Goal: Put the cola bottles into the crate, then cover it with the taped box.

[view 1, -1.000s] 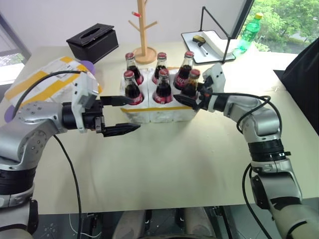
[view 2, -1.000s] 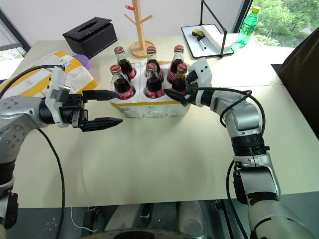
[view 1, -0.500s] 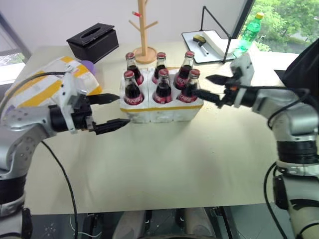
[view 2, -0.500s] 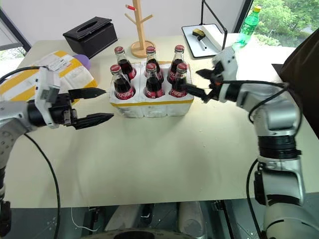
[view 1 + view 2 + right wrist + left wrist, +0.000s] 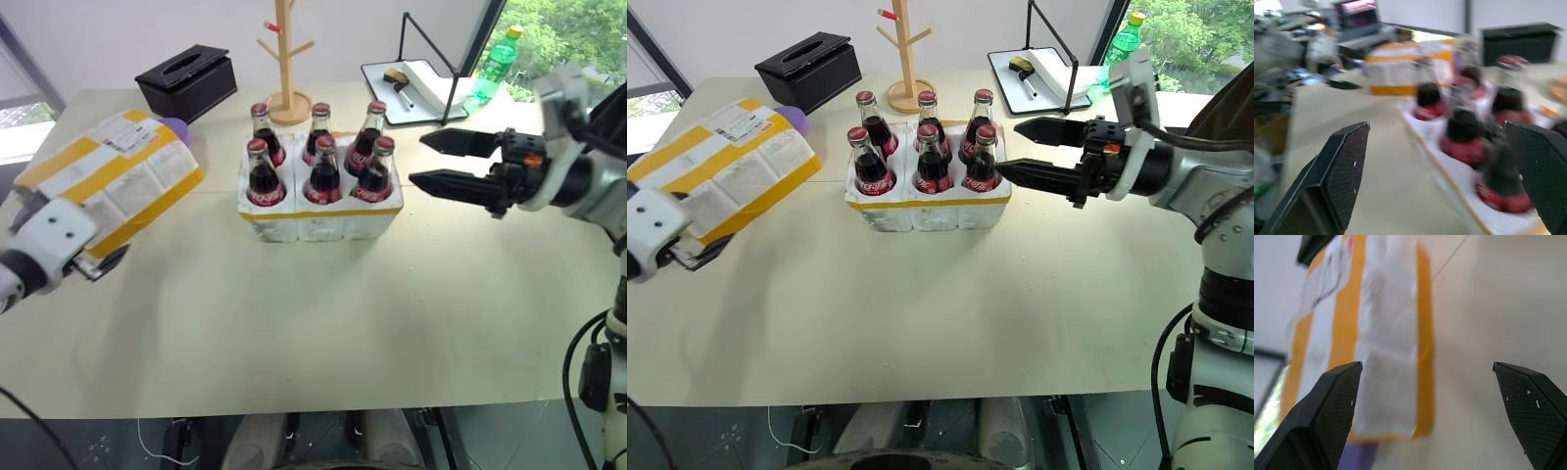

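Now all six cola bottles point(image 5: 320, 162) stand in the crate point(image 5: 319, 215), so we free both hands for the taped box point(image 5: 108, 181), lying at the crate's nine o'clock. Our left gripper point(image 5: 1435, 406) is spread wide and empty beside it; our right gripper point(image 5: 443, 162), also wide and empty, hovers at three o'clock. Behind, the tissue box point(image 5: 186, 80) and wooden rack point(image 5: 285, 59) stand clear; nothing blocks the way.

Six cola bottles point(image 5: 320, 168) stand in the crate point(image 5: 320, 213) in the middle of the table point(image 5: 323, 323). The taped box point(image 5: 110, 178) lies to its left. A tissue box point(image 5: 186, 81) and a wooden stand point(image 5: 285, 59) sit behind. A tray point(image 5: 419, 90) and another bottle point(image 5: 495, 65) are at the back right.
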Controlling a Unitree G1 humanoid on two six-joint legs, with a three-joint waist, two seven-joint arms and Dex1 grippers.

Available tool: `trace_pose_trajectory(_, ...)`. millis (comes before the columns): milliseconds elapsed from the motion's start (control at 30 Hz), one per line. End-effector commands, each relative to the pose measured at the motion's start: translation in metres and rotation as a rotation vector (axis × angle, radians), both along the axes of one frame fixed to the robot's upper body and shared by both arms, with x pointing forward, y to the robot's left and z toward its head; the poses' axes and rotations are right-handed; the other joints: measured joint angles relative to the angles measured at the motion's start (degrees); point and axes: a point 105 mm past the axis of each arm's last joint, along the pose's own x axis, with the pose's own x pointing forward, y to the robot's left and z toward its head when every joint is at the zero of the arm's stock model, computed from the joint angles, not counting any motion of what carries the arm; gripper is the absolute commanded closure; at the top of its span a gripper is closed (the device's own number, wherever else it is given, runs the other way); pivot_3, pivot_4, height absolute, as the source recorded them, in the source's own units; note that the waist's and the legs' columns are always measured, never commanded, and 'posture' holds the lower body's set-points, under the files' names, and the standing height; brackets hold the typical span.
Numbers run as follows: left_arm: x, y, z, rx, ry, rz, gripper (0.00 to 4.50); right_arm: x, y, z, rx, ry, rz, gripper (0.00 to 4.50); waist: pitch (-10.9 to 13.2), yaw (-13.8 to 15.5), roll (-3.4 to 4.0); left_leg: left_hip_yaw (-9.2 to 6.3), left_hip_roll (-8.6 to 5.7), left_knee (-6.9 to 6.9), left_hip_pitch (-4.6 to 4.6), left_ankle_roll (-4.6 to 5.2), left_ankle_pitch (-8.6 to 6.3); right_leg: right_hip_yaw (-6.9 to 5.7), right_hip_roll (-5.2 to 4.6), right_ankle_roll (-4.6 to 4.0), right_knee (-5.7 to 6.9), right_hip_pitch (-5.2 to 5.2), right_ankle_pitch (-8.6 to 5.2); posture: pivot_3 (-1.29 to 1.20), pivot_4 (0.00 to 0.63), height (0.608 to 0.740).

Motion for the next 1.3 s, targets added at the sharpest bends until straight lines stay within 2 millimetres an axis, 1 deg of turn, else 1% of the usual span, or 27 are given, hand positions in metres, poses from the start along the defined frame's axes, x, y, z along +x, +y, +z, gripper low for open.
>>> trace_pose_trajectory(33,-0.01,0.03,0.009,0.21,-0.05,0.103,0.0,-0.022,0.007,0.008,-0.014,-0.039,0.105,0.03,0.0,0.0,-0.01,0.01,0.0,0.0,0.0,0.0,-0.01,0.0,-0.01,0.0,0.0,0.0,0.0,0.0,0.15,0.736)
trace_pose_trajectory(167,-0.015,0.056,0.0,0.288,-0.031,0.191,0.0,-0.02,0.009,0.003,-0.028,-0.041,0.1,0.03,0.0,0.8,-0.01,0.05,0.0,0.0,0.0,0.0,-0.02,0.0,-0.04,-0.02,-0.01,-0.04,0.02,0.0,0.15,0.736)
trace_pose_trajectory(200,-0.016,0.06,-0.001,0.295,-0.032,0.203,0.0,-0.02,0.009,0.002,-0.028,-0.042,0.099,0.03,0.0,0.9,-0.01,0.08,0.0,0.0,0.0,0.0,-0.02,0.0,-0.04,-0.03,0.0,-0.07,0.03,0.0,0.15,0.736)
trace_pose_trajectory(300,-0.01,0.074,-0.004,0.349,-0.046,0.24,0.0,-0.021,0.011,0.002,-0.027,-0.05,0.104,0.03,0.0,1.3,-0.01,0.07,0.01,0.0,-0.01,-0.02,-0.03,-0.01,-0.04,-0.03,0.0,-0.21,0.03,0.0,0.15,0.736)
trace_pose_trajectory(400,0.004,0.082,-0.008,0.377,-0.075,0.257,0.0,-0.022,0.013,-0.001,-0.032,-0.056,0.106,0.03,0.0,1.5,-0.04,0.08,0.01,0.01,-0.02,-0.03,-0.03,-0.01,-0.04,-0.02,0.01,-0.27,0.04,0.0,0.15,0.736)
trace_pose_trajectory(467,0.014,0.084,-0.012,0.408,-0.086,0.251,0.0,-0.023,0.013,-0.002,-0.035,-0.06,0.106,0.03,0.0,1.5,-0.04,0.11,0.0,0.02,-0.02,-0.02,-0.03,-0.01,-0.04,-0.02,0.02,-0.27,0.05,0.0,0.15,0.736)
trace_pose_trajectory(600,0.03,0.09,-0.02,0.412,-0.101,0.254,0.0,-0.024,0.013,-0.002,-0.043,-0.069,0.102,0.03,0.0,1.1,-0.08,0.12,0.01,0.01,-0.13,-0.01,-0.01,-0.01,-0.03,-0.02,0.08,-0.23,0.06,0.0,0.15,0.736)
trace_pose_trajectory(733,0.036,0.096,-0.029,0.403,-0.09,0.261,0.0,-0.026,0.011,0.001,-0.051,-0.081,0.091,0.03,0.0,0.8,-0.08,0.15,0.01,0.01,-0.21,-0.02,0.01,0.0,-0.03,-0.02,0.11,-0.31,0.07,0.0,0.15,0.736)
trace_pose_trajectory(967,0.05,0.096,-0.043,0.395,-0.077,0.253,0.0,-0.029,0.008,0.003,-0.057,-0.089,0.069,0.03,-0.1,1.2,-0.12,0.17,0.0,0.03,-0.22,-0.01,0.01,0.01,-0.04,-0.02,0.13,-0.32,0.07,0.0,0.15,0.736)
trace_pose_trajectory(1200,0.066,0.092,-0.051,0.417,-0.085,0.237,0.0,-0.031,0.005,0.005,-0.054,-0.09,0.044,0.03,-0.1,1.0,-0.25,0.17,0.0,0.1,-0.24,0.0,0.01,0.0,-0.03,-0.02,0.17,-0.32,0.08,0.0,0.15,0.736)
trace_pose_trajectory(1300,0.07,0.092,-0.053,0.417,-0.084,0.233,0.0,-0.03,0.005,0.005,-0.056,-0.097,0.025,0.03,-0.2,1.0,-0.26,0.17,-0.01,0.11,-0.24,0.0,0.01,0.0,-0.03,-0.02,0.18,-0.31,0.08,0.0,0.15,0.736)
